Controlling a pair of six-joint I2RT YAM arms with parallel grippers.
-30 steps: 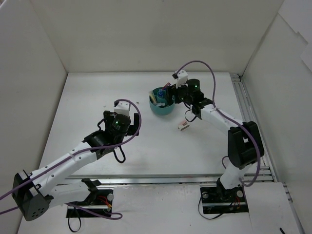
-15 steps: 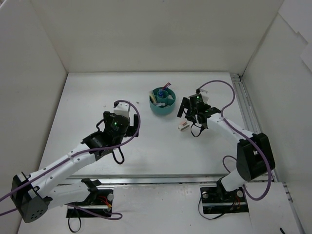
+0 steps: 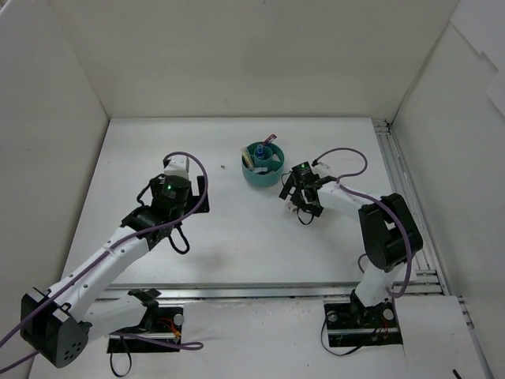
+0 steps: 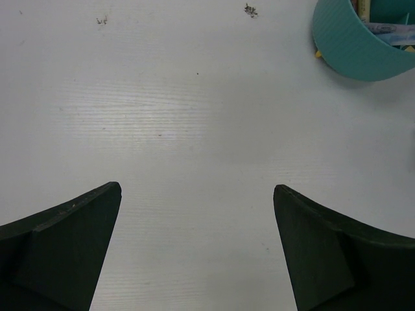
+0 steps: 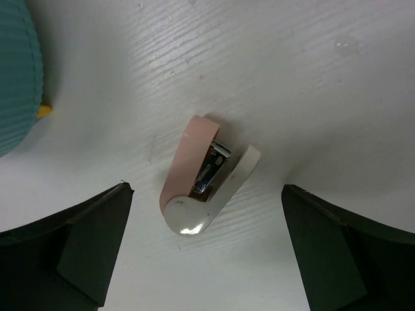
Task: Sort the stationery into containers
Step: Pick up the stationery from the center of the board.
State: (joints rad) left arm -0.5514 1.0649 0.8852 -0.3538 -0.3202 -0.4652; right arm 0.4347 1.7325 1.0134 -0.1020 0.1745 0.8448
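The teal round container (image 3: 262,163) stands at the back middle of the table with several pens and a blue-capped bottle in it. It also shows at the edges of the wrist views, the container (image 4: 356,52) at upper right, the container (image 5: 16,78) at upper left. A small pink-and-white stapler (image 5: 204,178) lies on the table right of it. My right gripper (image 5: 204,188) hangs open straight above the stapler, jaws wide on either side and not touching it. From above, the right gripper (image 3: 300,199) hides most of the stapler. My left gripper (image 4: 198,188) is open over bare table, well left of the container (image 3: 189,199).
A tiny yellow bit (image 5: 43,111) pokes out at the container's base. White walls enclose the table on three sides, and a metal rail (image 3: 394,181) runs along the right edge. A few dark specks (image 4: 249,9) lie near the container.
My right arm has swung from above the container down and forward to the stapler, with its jaws now wide. My left arm has drawn back to the left.
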